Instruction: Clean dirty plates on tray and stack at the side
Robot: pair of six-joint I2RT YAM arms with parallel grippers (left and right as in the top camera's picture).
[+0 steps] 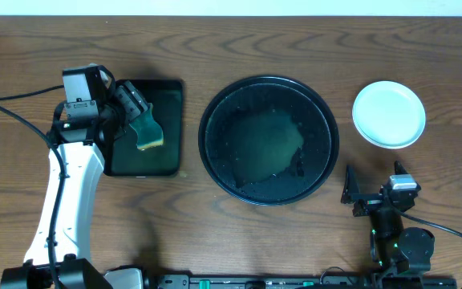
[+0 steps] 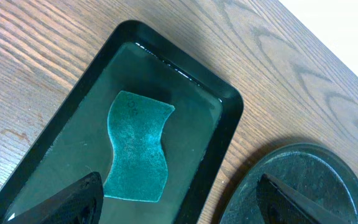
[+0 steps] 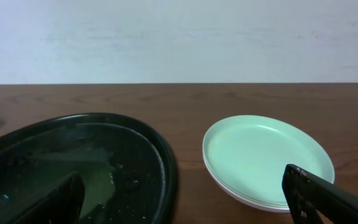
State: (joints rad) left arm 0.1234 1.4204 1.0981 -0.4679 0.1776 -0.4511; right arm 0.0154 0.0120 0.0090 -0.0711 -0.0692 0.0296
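Observation:
The plates [image 1: 388, 114] sit in one stack on the wood at the right of the table, a pale mint one on top [image 3: 266, 155]. The round black tray [image 1: 247, 100] in the middle holds no plate, only wet specks and a greenish sheen [image 3: 123, 186]. My left gripper [image 1: 135, 108] hangs open over the rectangular dark-green tray [image 2: 225, 99], well above a teal sponge [image 2: 137, 149] lying flat in it; its fingers [image 2: 73, 199] touch nothing. My right gripper [image 1: 374, 172] stands open near the front right, raised, between the black tray and the plates, holding nothing [image 3: 180, 180].
The dark-green tray [image 1: 171, 152] lies left of the black tray with a narrow strip of wood between them. A black cable [image 1: 14, 116] runs across the table at the far left. Bare wood shows behind and in front of both trays.

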